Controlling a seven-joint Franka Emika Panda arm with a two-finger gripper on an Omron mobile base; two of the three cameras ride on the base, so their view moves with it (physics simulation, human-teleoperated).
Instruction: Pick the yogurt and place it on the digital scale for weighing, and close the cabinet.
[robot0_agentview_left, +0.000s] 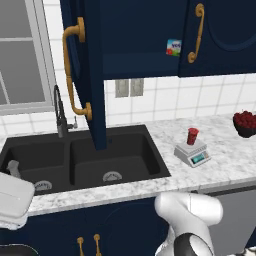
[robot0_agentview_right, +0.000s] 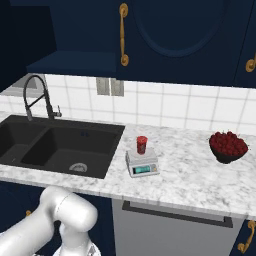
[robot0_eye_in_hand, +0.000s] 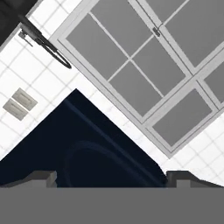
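On your left, a grey-paned window (robot0_agentview_left: 17, 50) sits above the black double sink (robot0_agentview_left: 85, 162) with its dark coil faucet (robot0_agentview_left: 60, 112). The cabinet (robot0_agentview_left: 87, 75) door hangs open over the sink, brass handle (robot0_agentview_left: 72, 70) facing you; on the shelf behind it you can see a blue-green carton (robot0_agentview_left: 173, 47) with red print too small to read. Two grey wall plates (robot0_agentview_left: 129, 88) sit on the white tile. On the speckled marble counter (robot0_agentview_right: 190, 175), the yogurt (robot0_agentview_right: 142, 144) stands upright on the scale (robot0_agentview_right: 142, 164), whose teal display shows no legible figures. Farther right is a dark bowl of red fruit (robot0_agentview_right: 228, 146), cut off in the left view. The gripper (robot0_eye_in_hand: 111, 177) has its tips spread wide apart, holding nothing, well away from the navy door panel.
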